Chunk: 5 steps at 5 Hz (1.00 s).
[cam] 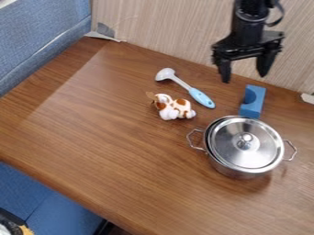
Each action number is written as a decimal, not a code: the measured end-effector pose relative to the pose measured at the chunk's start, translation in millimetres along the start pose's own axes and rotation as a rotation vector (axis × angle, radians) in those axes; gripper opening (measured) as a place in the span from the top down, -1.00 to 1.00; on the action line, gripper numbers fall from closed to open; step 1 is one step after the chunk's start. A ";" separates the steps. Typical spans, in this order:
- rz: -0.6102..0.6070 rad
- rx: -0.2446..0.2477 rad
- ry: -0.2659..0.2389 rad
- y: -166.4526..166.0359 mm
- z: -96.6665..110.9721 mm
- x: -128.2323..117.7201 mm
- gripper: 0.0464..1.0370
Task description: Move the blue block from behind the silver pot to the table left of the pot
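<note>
The black gripper (244, 77) hangs open at the upper right, its two fingers apart and nothing between them. Nearest to it is a blue block (253, 102) with a curved notch, lying just below and slightly right of the fingers. A silver pot (236, 171) with two wire handles stands at the right, and a metal lid (246, 143) with a round knob rests on it. Left of the block lies a ladle (182, 84) with a grey-white head and light blue handle. A white and brown plush toy (174, 108) sits below the ladle.
The wooden table (116, 151) meets a pale wood-grain panel (178, 32) along the back. Blue padded surfaces (43, 32) border it at the left. Its front edge runs diagonally across the lower left. Bits of tape are at the back corner and far right.
</note>
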<state>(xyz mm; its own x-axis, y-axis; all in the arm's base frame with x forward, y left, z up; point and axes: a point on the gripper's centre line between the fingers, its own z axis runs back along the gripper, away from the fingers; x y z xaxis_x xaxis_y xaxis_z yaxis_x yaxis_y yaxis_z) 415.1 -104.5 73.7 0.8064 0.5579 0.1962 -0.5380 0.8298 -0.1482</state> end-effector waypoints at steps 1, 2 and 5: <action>-0.106 0.007 0.009 -20.9 -6.2 -17.4 -0.92; -0.137 0.030 0.023 -23.5 -17.9 -20.9 -0.92; -0.127 0.141 0.055 -5.7 -52.0 -15.9 -0.85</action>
<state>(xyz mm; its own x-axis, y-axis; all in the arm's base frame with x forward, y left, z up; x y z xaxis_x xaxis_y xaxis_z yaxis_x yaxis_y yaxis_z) 418.1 -118.8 21.0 0.8803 0.4501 0.1503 -0.4569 0.8894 0.0125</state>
